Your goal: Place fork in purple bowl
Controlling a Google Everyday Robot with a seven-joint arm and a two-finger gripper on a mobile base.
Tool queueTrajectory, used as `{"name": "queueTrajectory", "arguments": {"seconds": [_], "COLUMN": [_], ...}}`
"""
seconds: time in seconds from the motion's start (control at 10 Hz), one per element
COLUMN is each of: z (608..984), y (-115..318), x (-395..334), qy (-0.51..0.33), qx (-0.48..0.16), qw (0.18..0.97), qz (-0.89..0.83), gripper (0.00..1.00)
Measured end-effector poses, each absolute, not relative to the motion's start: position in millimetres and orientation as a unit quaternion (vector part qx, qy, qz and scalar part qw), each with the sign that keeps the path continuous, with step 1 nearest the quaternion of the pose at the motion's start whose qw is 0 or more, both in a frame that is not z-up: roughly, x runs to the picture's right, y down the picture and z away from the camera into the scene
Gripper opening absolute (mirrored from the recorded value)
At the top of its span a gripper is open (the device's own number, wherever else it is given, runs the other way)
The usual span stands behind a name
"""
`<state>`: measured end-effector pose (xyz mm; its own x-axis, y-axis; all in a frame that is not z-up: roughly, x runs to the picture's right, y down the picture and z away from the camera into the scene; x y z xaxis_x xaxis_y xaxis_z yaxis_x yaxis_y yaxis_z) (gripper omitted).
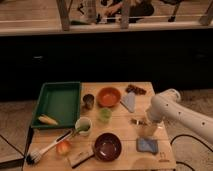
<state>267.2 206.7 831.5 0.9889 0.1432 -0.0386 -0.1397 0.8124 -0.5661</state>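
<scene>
Fork-fetching work at a cluttered wooden table (pixel 120 131): the robot's white arm (pixel 172 107) enters from the right of the frame and bends down so that the gripper (pixel 145 129) hangs low over the table's right side, at the fork (pixel 136 121), which lies flat on the wood just left of it, a little above a blue sponge (pixel 146 145). Whether the gripper is open or already closed on the fork cannot be told from this angle. The purple bowl (pixel 107 146) sits at lower centre, near the front edge and well apart from the fork, with the orange bowl (pixel 109 96) further back and a small green cup (pixel 104 114) between the two. The step in hand appears to be the pick-up. Doing it well likely means closing squarely across the thin handle, pressing right down to the wood so the flat utensil does not slip, then lifting clear before carrying it down-left, passing over the sponge rather than sweeping it, and releasing low inside the purple bowl's rim.
</scene>
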Motion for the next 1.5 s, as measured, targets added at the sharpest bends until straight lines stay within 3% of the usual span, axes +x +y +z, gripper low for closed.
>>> {"name": "queueTrajectory", "arguments": {"seconds": [0.3, 0.7, 1.0, 1.1, 1.5], "z": [839, 864, 857, 857, 860], "y": [206, 214, 217, 216, 219], "x": [260, 260, 257, 258, 261], "qy": [-0.008, -0.013, -0.015, -0.013, -0.011], "qx": [-0.294, -0.306, -0.313, -0.311, -0.317], "qw": [0.953, 0.948, 0.946, 0.947, 0.944], "qz": [0.073, 0.083, 0.079, 0.076, 0.086], "gripper": [0.75, 0.37, 0.07, 0.01, 0.0]}}
